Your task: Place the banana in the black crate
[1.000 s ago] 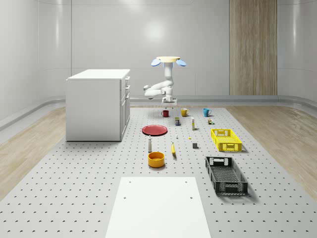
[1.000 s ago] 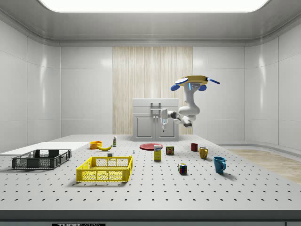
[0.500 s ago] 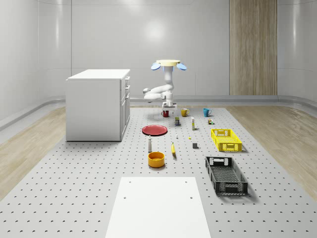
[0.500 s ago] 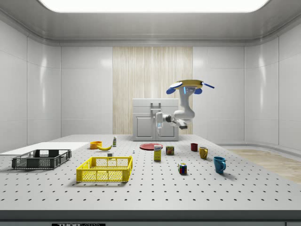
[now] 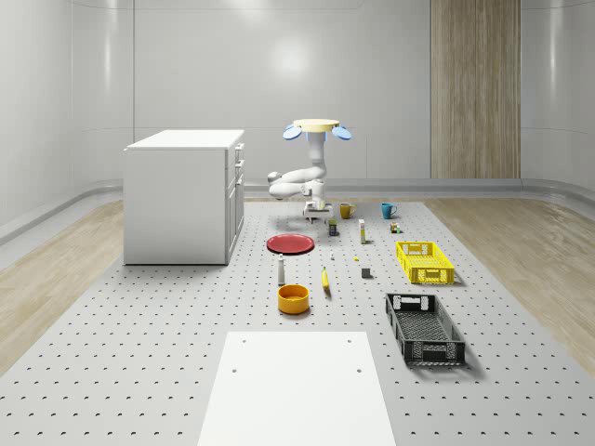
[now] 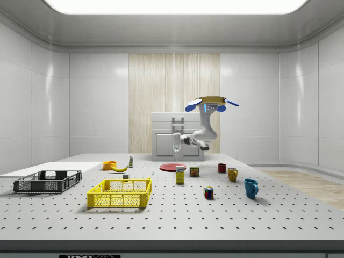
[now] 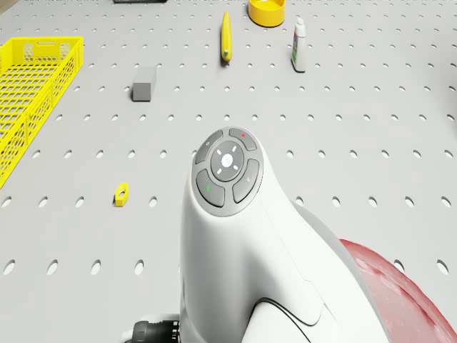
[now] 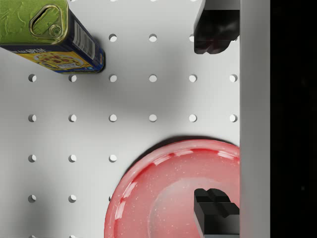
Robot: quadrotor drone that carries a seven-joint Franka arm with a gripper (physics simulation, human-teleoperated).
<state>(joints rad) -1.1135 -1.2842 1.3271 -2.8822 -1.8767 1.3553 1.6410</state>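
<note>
The yellow banana (image 5: 325,279) lies on the perforated table between the orange bowl (image 5: 293,298) and the small grey block (image 5: 366,272); it also shows as banana (image 6: 119,168) and banana (image 7: 226,34). The black crate (image 5: 424,327), crate (image 6: 47,181), stands empty near the table's front right. The drone (image 5: 316,126) hovers over the far middle of the table. Its gripper (image 5: 316,214) hangs pointing down over the far edge of the red plate (image 8: 168,193), well short of the banana. The gripper (image 8: 215,121) is open, its fingertips (image 8: 213,32) wide apart with nothing between them.
A yellow crate (image 5: 425,261) sits beyond the black one. A tin can (image 8: 54,37) stands close to the gripper. Mugs (image 5: 346,211), a white bottle (image 7: 299,45) and a small yellow piece (image 7: 122,194) dot the table. A white cabinet (image 5: 184,195) stands at the left, a white board (image 5: 297,386) in front.
The drone and arm have come nearer the table's middle and sunk lower; in the side view they moved left. The gripper now hangs over the red plate. The objects have stayed put.
</note>
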